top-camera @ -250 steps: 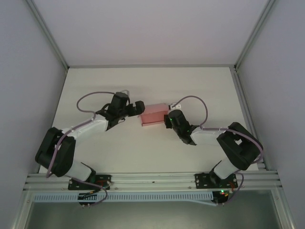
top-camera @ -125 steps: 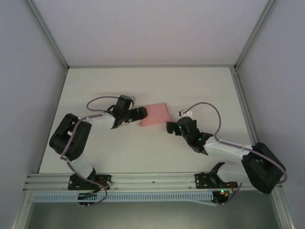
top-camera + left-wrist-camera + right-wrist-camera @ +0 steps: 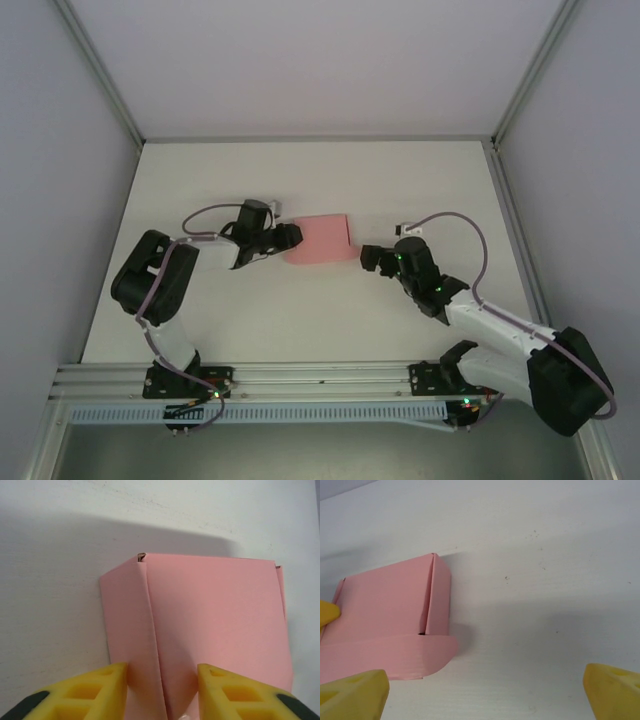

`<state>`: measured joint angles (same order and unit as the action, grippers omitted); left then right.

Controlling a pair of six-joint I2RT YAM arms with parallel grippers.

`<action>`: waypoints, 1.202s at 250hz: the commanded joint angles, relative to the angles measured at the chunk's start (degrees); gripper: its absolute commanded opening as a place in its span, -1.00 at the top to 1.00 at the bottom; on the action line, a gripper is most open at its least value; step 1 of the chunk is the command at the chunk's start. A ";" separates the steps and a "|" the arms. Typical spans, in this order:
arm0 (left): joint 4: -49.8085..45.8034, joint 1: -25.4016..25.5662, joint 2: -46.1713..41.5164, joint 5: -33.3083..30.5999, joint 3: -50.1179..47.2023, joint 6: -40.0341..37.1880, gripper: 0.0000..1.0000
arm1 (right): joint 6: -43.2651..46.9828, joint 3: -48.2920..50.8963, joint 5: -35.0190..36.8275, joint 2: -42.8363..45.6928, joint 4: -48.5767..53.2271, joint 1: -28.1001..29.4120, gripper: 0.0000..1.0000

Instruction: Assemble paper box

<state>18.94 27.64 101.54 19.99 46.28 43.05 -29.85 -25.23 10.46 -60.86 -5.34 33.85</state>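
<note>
At the middle of the white table (image 3: 300, 310) lies the pink, thin-card paper box (image 3: 322, 239), folded up into a low rectangular shape and resting flat. The left gripper (image 3: 290, 237) meets its left end. Seen from the left wrist, that gripper's yellow fingers (image 3: 100, 690) stand partway closed, one on each side of a crease running along the box's near end. Card lies between them, but whether they actually pinch it cannot be told. The right gripper (image 3: 370, 257) sits just beside the box's right end, apart from it. Its jaws are spread wide and hold nothing. From the right wrist, a rounded flap (image 3: 437, 652) juts out at the box's near corner, above the table surface.
</note>
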 commanded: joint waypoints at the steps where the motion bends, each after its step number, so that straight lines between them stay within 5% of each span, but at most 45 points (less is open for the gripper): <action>1: -0.33 -0.83 1.82 1.26 -1.98 -0.29 0.42 | -3.32 -1.58 -8.31 -2.42 -1.14 -2.70 -1.00; 25: 2.76 -1.74 2.06 4.42 -3.25 0.12 0.73 | -3.82 -4.27 -14.76 -5.61 -0.51 -5.35 -1.00; 88: 25.82 -5.65 3.38 18.12 -11.04 8.72 0.72 | -7.94 -12.26 -27.88 -14.41 2.05 -9.56 -1.00; 185: 36.61 -7.34 7.94 21.67 -13.26 12.81 0.69 | -16.61 -21.86 -44.49 -34.56 -8.70 -9.75 -0.98; 210: 37.75 -7.34 8.16 21.80 -13.67 12.90 0.65 | -18.86 -22.35 -46.78 -36.97 -12.49 -9.75 -0.78; 259: 35.37 -7.42 6.97 21.66 -12.56 10.39 0.55 | -21.50 -20.92 -48.50 -36.65 -16.83 -9.85 -0.06; 301: 30.45 -7.48 3.44 20.54 -10.36 6.53 0.33 | -23.21 -19.73 -48.07 -34.21 -18.34 -9.98 0.21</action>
<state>52.66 20.58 108.36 40.18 33.56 53.71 -50.68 -45.84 -36.05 -97.89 -20.03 23.99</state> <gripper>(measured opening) 0.304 0.445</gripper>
